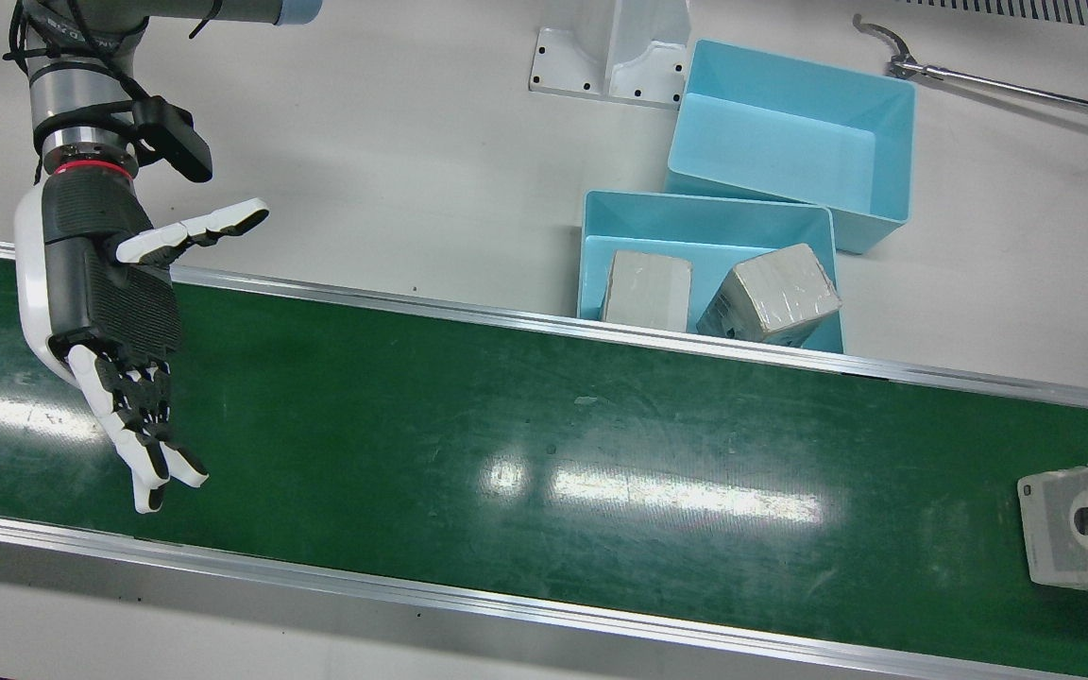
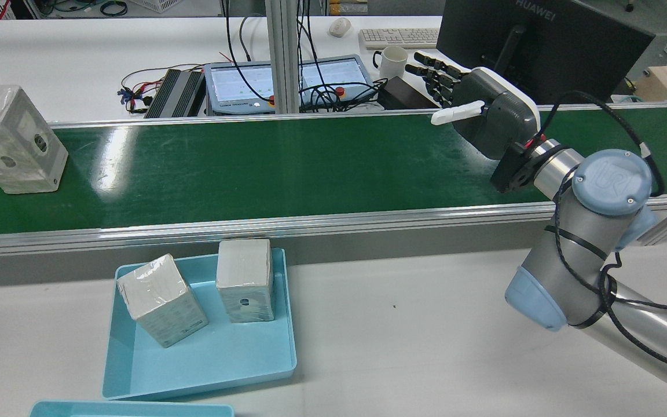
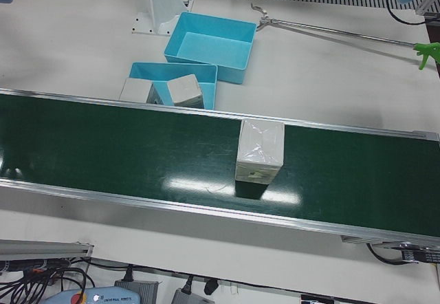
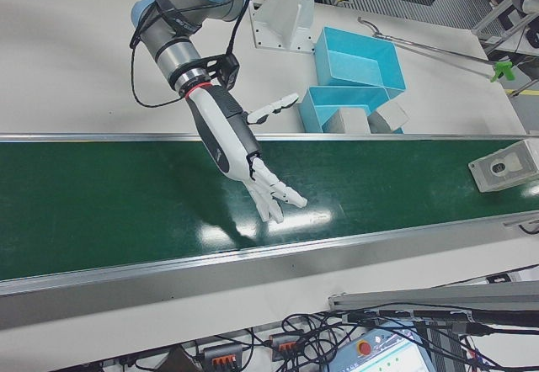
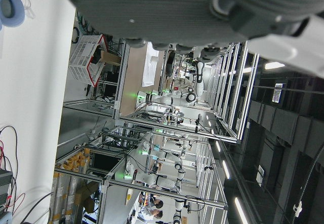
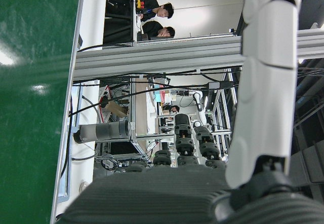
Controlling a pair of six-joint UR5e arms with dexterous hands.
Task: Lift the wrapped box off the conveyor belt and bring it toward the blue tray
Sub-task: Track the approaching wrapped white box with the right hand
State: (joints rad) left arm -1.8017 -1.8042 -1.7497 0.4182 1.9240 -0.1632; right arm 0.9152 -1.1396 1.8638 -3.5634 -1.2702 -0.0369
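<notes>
Looking from the front, we see our right hand hanging over the green conveyor belt with fingers spread and holding nothing, the wrapped box far along the belt, and the blue tray behind.

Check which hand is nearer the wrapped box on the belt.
Cannot tell. The right hand hovers open over the belt, at the opposite end from the wrapped box; the left hand shows only in its own view, position unclear.
</notes>
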